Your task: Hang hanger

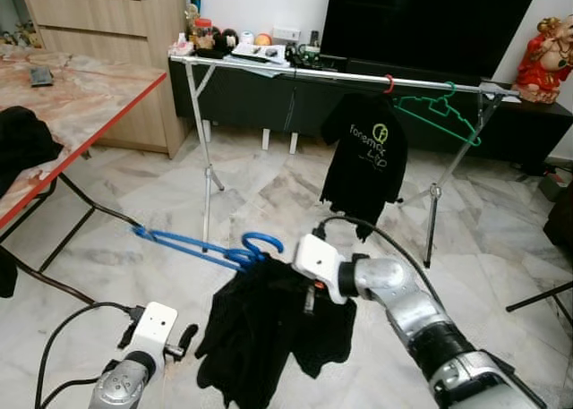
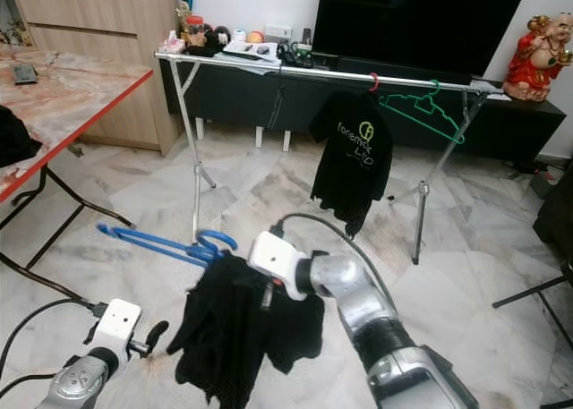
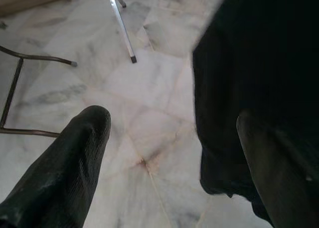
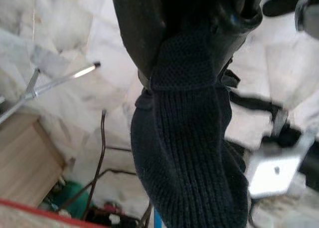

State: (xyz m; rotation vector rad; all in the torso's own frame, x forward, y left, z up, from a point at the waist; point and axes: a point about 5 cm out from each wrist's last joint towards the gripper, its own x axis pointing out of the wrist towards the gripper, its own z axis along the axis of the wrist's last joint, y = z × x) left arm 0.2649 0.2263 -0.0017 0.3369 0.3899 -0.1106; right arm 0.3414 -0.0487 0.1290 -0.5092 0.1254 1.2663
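Right gripper [image 1: 309, 294], jaws clamping the black garment [image 1: 269, 333] on the blue hanger [image 1: 210, 248], is holding it low, at 7 o'clock from the drying rack [image 1: 295, 71]; left gripper [image 3: 169, 153], jaws spread, is hovering beside. Cloth-only grip: the hanger may slip free.

The room is seen from head height by the two eye views, tilted forward and down across the marble floor [image 1: 269, 194] toward the clothes rack [image 1: 295, 72] along the far wall. Nearly the same scene is covered by both, the right eye view being shifted slightly sideways. The rack, the black T-shirt [image 2: 351, 158] hung on it and the blue hanger [image 1: 210, 248] are shared by them. The left wrist view is taken from well above the floor, looking along the left gripper [image 3: 174, 153]; a rack leg [image 3: 121, 26] is shared with the eye views. The right wrist view is pressed very near to dark knitted cloth [image 4: 187, 153].
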